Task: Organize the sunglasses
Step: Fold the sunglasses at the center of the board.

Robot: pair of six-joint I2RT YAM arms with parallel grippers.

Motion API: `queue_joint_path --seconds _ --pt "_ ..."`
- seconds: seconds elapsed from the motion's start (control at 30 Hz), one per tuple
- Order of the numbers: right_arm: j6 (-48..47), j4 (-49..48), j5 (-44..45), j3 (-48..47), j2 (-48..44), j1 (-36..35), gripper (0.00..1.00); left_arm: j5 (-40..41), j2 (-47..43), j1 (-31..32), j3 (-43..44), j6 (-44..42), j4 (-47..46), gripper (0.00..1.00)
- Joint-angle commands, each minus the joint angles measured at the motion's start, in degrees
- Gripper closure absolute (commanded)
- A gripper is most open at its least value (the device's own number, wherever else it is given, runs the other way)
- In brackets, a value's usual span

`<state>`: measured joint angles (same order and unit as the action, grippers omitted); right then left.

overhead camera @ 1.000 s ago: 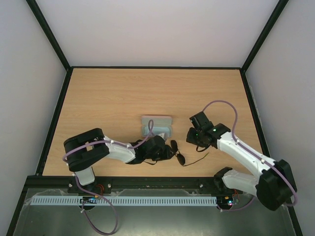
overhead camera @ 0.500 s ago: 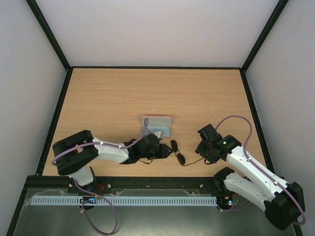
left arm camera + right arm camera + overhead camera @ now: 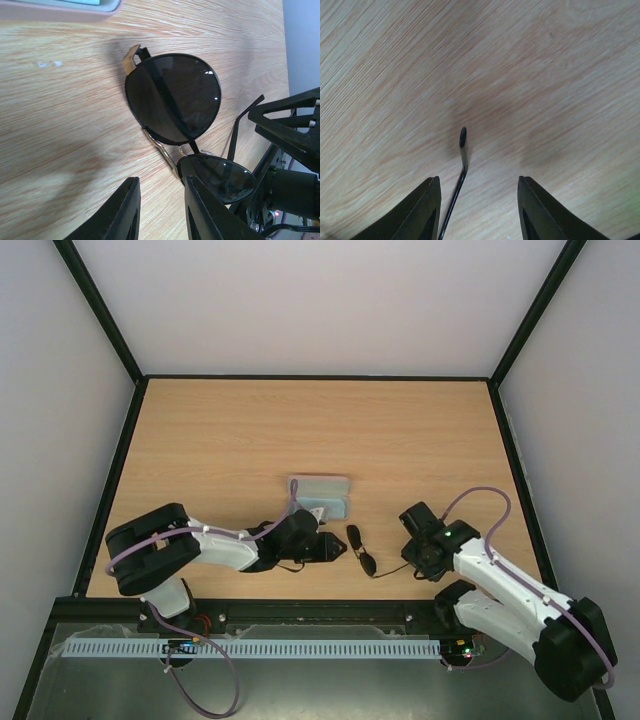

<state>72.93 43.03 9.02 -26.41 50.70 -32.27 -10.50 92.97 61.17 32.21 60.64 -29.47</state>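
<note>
Looks down on a light wood-grain table [image 3: 250,430], boxed in by a black frame [image 3: 100,310] and plain pale walls [image 3: 320,300] on three sides. Shows a grey metal ledge [image 3: 330,680] along the near edge, below the arm bases, carrying a white slotted strip [image 3: 250,649]. Carries lilac cables [image 3: 470,465] looped over both arms.

Finds the sunglasses [image 3: 360,551] lying on bare wood toward the near edge, about mid-width, between the two arms. Puts them just beside the near right corner of a pink case [image 3: 320,498] that shows light blue on top, apart from it. Has one temple folded across a round dark lens, the other stretched out over the wood toward the right arm.

Sets the left gripper [image 3: 161,185] low beside the lenses, jaws parted by a narrow gap with only streaky grain and soft shadow between them. Holds nothing. Brings one fingertip just beside the bridge; cannot tell whether touching.

Sets the right gripper [image 3: 479,179] over the tip of the outstretched temple, jaws moderately apart, straddling that thin dark tip with wood visible on both sides. Grips nothing. Casts a dim shadow on the diagonal grain.
</note>
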Motion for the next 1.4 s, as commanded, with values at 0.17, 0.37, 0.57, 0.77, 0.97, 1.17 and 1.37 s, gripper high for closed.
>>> queue_joint_path --seconds 0.17,0.37,0.57,0.77,0.97,1.17,1.37 --pt "-2.7 -7.5 3.6 0.3 9.5 2.9 0.59 -0.6 0.5 -0.6 -1.2 -0.4 -2.6 0.73" --pt "-7.1 -9.6 5.7 -3.3 15.5 3.6 0.61 -0.5 3.8 -0.5 1.1 -0.3 -2.2 0.73" --pt "-11.1 -11.8 7.5 -6.1 18.8 3.8 0.62 0.4 7.3 0.0 4.1 -0.3 -0.5 0.74" --pt "-14.4 -15.6 7.1 -8.5 22.8 3.9 0.62 1.3 11.2 0.0 8.2 -0.7 2.1 0.74" --pt "-17.0 -20.7 4.1 -10.1 28.2 3.9 0.62 2.4 13.2 0.3 11.1 -0.9 4.2 0.74" --pt "-18.5 -24.2 1.2 -12.2 31.0 3.9 0.62 3.0 14.7 0.5 14.1 -1.1 6.1 0.75" --pt "-21.8 -19.5 5.7 -14.7 21.2 4.4 0.61 3.5 12.7 0.8 13.9 -1.2 8.3 0.75"
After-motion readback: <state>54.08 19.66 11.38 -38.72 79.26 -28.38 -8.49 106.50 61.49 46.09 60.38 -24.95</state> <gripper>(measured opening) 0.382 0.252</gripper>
